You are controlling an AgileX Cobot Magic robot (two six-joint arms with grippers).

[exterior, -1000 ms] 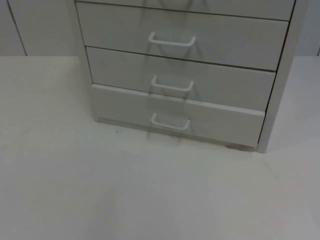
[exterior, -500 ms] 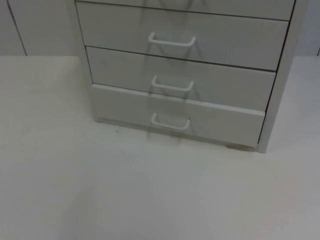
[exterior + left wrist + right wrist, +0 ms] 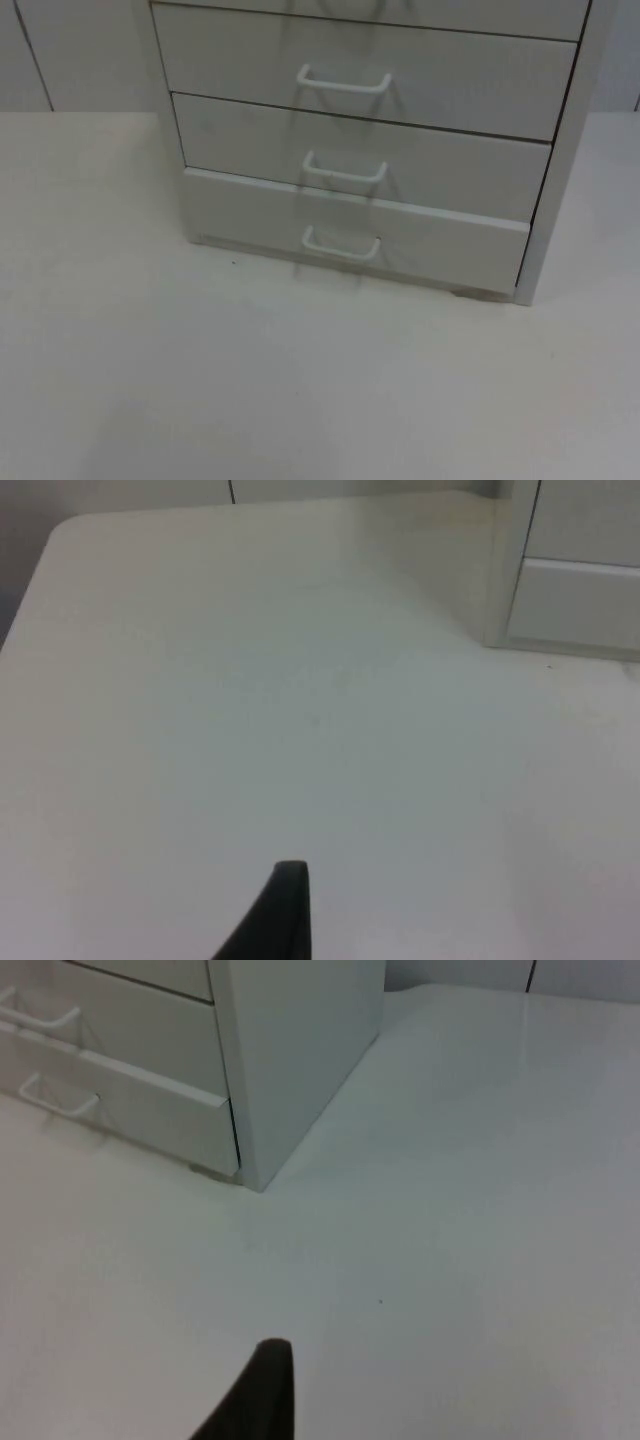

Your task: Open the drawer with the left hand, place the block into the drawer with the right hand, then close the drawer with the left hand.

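Note:
A white drawer cabinet (image 3: 560,150) stands at the back of the table. Three drawer fronts show in full on it, each with a white wire handle. The bottom drawer (image 3: 440,245), with its handle (image 3: 341,246), has its front a little further forward than the middle drawer (image 3: 450,170) above it. My left gripper (image 3: 285,910) hovers over bare table left of the cabinet's corner (image 3: 500,570), well away from it. My right gripper (image 3: 262,1390) hovers over the table in front of the cabinet's right side (image 3: 295,1050), with the bottom drawer (image 3: 150,1110) off to one side.
The white table top (image 3: 200,380) stretches in front of and on both sides of the cabinet. A grey partition wall (image 3: 70,50) closes off the back. The table's rounded far-left corner (image 3: 60,530) is seen in the left wrist view.

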